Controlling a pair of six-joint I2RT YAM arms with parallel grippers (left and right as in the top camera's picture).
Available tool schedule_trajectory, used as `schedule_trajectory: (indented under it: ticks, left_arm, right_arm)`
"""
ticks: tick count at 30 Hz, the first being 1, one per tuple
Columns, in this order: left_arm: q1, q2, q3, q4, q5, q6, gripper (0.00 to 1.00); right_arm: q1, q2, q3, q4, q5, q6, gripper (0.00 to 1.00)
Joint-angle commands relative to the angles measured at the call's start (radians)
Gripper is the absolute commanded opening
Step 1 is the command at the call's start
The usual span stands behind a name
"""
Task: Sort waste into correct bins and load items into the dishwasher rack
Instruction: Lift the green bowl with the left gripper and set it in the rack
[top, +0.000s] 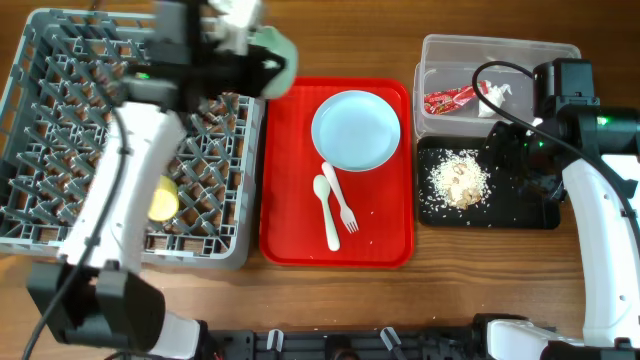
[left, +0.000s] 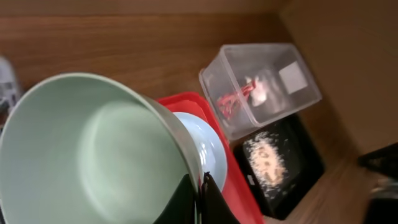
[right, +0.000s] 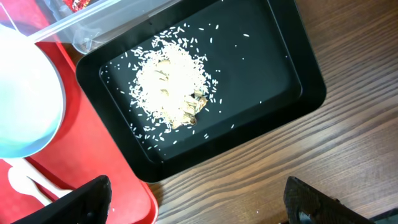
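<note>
Mint bowl (left: 93, 155) fills the left wrist view, tipped on its side with its open mouth toward the camera. Its rim is pinched between the dark fingers of the left gripper (left: 200, 190), which is clamped on it. From overhead, gripper and bowl hang off the table at the far right corner of the grey dishwasher rack (top: 60, 120), where it meets the red tray (top: 290, 200).

To this gripper's right, near it, the pale blue plate (top: 356, 130) lies flat on the red tray. Nearer the robot than the plate, the white fork (top: 340, 200) and spoon (top: 327, 212) lie side by side, their long axes running roughly front to back. The fork's tines point toward the robot; the spoon's bowl end points away. A second bowl, yellow inside (top: 163, 198), sits among the rack's pegs, well apart from the left gripper on the robot's side.

The right gripper (right: 199, 208) has its fingers spread wide with nothing between them. Beneath it lies the black tray (right: 267, 62), long axis side to side, with the pale food scraps (right: 171, 87) heaped toward its left half. Beyond that stands the clear tub (top: 500, 50), holding the red wrapper (top: 450, 100), stretched along the tub's length, and the white napkin (top: 497, 92) just beside it.
</note>
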Motion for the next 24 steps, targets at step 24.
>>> schedule_trajectory:
  ticks: [24]
  left_arm:
    - [0.547, 0.347, 0.003, -0.121, 0.553, -0.069, 0.04]
  right_arm:
    - [-0.001, -0.003, 0.001, -0.002, 0.024, 0.015, 0.89]
